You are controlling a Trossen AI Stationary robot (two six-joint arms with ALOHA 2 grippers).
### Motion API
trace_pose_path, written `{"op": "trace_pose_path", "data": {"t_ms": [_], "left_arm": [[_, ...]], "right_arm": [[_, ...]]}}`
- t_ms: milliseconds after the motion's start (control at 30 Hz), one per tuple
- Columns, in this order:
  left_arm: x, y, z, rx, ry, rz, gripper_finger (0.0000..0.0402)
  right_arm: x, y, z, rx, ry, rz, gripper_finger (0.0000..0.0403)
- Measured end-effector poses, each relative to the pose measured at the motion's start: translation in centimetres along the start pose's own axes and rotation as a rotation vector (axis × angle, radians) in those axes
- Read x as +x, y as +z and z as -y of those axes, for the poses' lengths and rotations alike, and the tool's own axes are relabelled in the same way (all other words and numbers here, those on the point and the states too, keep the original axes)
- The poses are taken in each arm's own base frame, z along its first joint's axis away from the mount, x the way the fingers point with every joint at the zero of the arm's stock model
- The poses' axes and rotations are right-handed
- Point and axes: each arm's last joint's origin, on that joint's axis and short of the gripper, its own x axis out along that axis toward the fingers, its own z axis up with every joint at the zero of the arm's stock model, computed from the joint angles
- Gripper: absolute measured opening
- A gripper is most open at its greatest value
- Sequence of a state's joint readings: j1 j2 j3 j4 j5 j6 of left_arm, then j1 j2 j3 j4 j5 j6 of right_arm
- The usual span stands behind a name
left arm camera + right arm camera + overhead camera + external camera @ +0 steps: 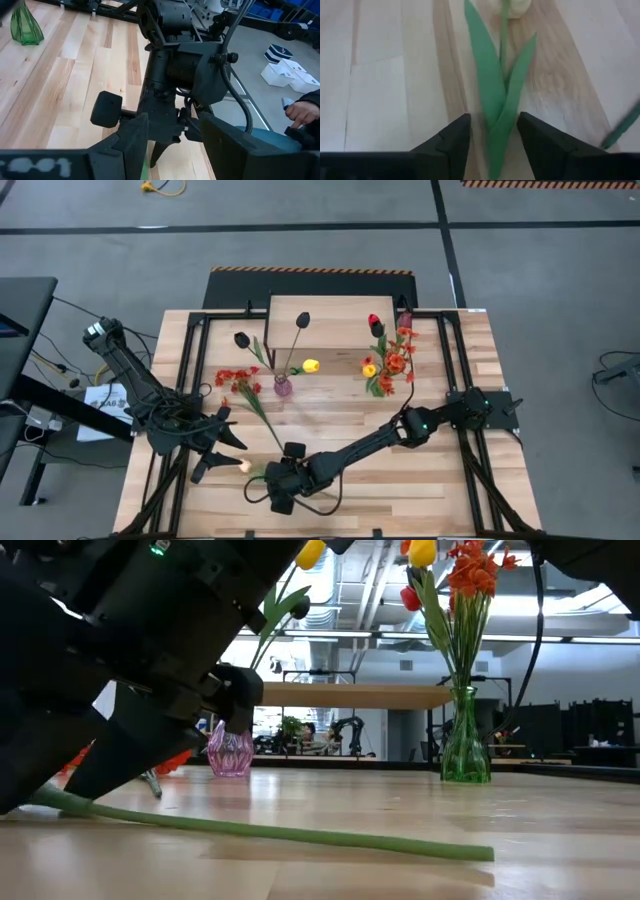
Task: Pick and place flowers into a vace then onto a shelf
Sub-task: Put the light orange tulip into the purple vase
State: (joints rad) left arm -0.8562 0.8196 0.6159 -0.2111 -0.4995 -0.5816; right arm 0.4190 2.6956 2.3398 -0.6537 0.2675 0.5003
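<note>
One loose tulip [502, 95] sits between the right gripper's [283, 472] spread, empty fingers at table's 6 o'clock: pick step. Next: squeeze stem. Left gripper [218, 448] waits at 8, spread and empty.

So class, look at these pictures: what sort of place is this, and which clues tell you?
Most likely a robotics lab or workshop. Bare concrete floor with hazard-striped tape surrounds the wood-plank table, and exposed ceiling ducts show in the low view.
</note>
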Motion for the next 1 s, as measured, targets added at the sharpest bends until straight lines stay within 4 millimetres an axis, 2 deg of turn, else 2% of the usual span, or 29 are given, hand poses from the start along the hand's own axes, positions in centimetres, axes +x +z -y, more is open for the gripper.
{"op": "trace_pose_path", "data": {"t_ms": [133, 300, 433, 533, 633, 833, 1000], "left_arm": [[0.0, 0.0, 0.0, 0.0, 0.001, 0.0, 0.017], [0.0, 0.0, 0.0, 0.0, 0.0, 0.0, 0.017], [0.0, 0.0, 0.0, 0.0, 0.001, 0.0, 0.017], [0.0, 0.0, 0.0, 0.0, 0.001, 0.0, 0.017], [0.0, 0.0, 0.0, 0.001, 0.003, -0.001, 0.017], [0.0, -0.1, -0.1, 0.048, 0.015, -0.004, 0.017], [0.0, 0.1, -0.3, 0.096, 0.082, 0.041, 0.017]], "right_arm": [[0.1, 0.0, 0.4, 0.033, -0.007, -0.017, 0.0125], [-0.1, 0.0, 0.6, 0.071, -0.022, -0.036, 0.0019], [-0.9, 0.0, 0.4, 0.07, -0.018, -0.057, 0.001], [-2.5, -0.3, -0.2, 0.032, -0.029, -0.094, 0.0006], [-4.6, -0.7, -1.7, -0.03, 0.002, -0.111, 0.0003], [-11.5, 0.2, -5.2, -0.177, 0.144, -0.014, 0.0002], [-16.7, 1.9, -7.0, -0.271, 0.12, 0.238, 0.0001]]}}
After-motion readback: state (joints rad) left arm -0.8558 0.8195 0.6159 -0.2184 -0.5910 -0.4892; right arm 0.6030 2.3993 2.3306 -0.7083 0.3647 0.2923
